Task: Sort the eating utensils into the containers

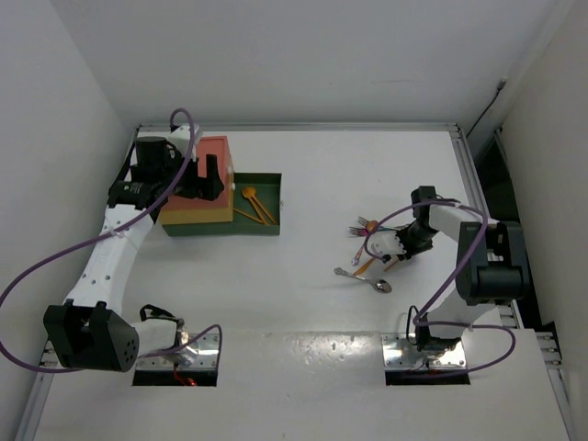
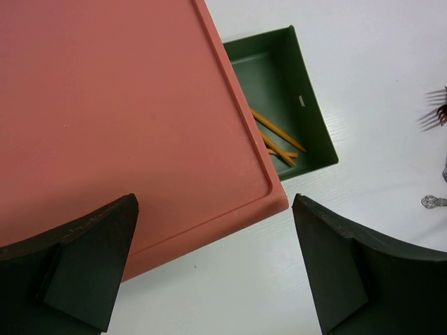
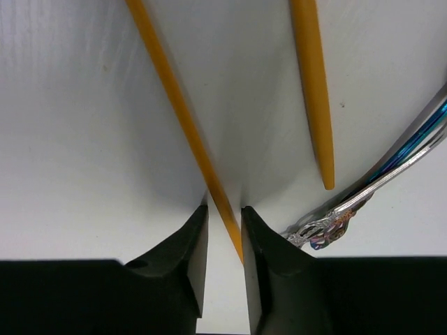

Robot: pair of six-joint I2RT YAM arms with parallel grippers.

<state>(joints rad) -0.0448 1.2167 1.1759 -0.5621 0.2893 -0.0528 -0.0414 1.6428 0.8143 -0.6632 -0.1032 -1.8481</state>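
The containers stand at the far left of the white desk [image 1: 367, 165] as one stacked block: a red-orange top [image 2: 105, 105], a yellow layer [image 1: 195, 217] beneath it, and a dark green drawer [image 2: 279, 63] pulled out to the right. A few orange utensils [image 2: 276, 132] lie slantwise in that drawer. The left gripper [image 2: 215, 209] hangs over the near right corner of the red-orange top, jaws spread wide and holding nothing. The other eating utensils lie right of centre, well apart from the block: a small heap [image 1: 361, 230] with purple-pink fork heads, and just near of it a silver spoon [image 1: 369, 281] lying alone. The right gripper [image 3: 223, 216] is down at this heap, jaws drawn in to a slim gap on either side of a thin orange handle [image 3: 174, 105]; a strip of desk shows between the handle and one finger. Beside it lie a second orange handle [image 3: 313, 84] and a shiny bluish metal handle [image 3: 363, 192] with an ornate end.
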